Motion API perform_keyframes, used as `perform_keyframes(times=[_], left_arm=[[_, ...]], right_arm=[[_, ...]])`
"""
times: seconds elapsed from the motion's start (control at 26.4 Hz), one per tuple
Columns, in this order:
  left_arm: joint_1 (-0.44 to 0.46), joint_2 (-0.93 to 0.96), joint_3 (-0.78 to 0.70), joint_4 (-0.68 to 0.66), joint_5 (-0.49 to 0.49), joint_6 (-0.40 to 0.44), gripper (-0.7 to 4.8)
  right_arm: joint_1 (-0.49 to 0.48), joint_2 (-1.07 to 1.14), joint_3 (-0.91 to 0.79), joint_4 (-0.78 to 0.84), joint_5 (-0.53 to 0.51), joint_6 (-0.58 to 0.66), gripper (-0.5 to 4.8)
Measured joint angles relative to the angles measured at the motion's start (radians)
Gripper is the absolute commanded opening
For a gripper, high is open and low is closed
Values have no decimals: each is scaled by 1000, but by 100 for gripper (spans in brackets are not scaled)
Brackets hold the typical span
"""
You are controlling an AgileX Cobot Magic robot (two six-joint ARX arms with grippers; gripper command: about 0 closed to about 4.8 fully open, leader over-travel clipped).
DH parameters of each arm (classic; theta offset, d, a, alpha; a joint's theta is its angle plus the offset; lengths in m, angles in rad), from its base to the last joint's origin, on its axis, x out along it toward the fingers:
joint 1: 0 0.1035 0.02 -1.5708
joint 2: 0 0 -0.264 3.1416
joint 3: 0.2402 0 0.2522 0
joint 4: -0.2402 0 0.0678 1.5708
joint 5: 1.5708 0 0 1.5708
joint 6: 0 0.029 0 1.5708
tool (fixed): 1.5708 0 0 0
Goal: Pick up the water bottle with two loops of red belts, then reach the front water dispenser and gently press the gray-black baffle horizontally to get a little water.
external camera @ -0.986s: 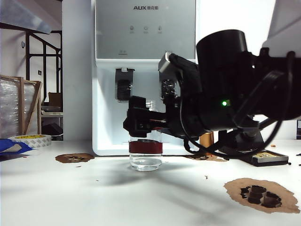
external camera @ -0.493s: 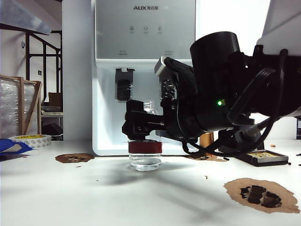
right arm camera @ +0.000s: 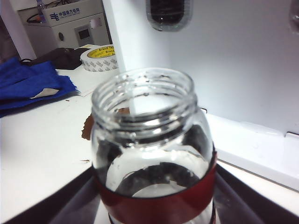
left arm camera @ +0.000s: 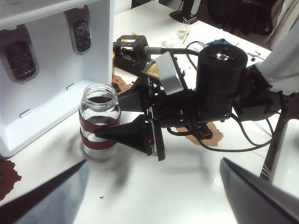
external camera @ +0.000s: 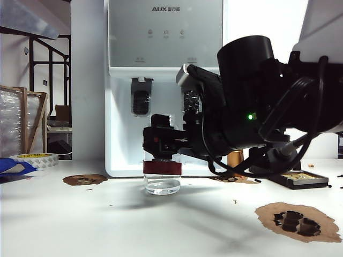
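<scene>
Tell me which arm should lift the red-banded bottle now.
Right. The right claw already has a finger on each side of the water bottle, at its red bands. The left claw hangs back from it, open and empty.

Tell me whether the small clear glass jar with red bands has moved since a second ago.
Yes. The small clear glass jar with red bands has slid slightly left against the tall white dispenser, between the right hand's closing fingers.

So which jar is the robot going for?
Find the tall white water dispenser. On the table right in front of it stands a small clear glass jar, between the right gripper's fingers. It alone has two wide red bands.
</scene>
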Motion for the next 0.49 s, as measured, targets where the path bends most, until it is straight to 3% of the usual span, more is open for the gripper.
perform_keyframes(times=[0.27, 0.49], left_arm=[[0, 0, 0, 0, 0, 0, 463], [0, 0, 0, 0, 0, 0, 463]], right_arm=[[0, 0, 0, 2, 1, -3, 182], [0, -50, -2, 4, 15, -43, 133]])
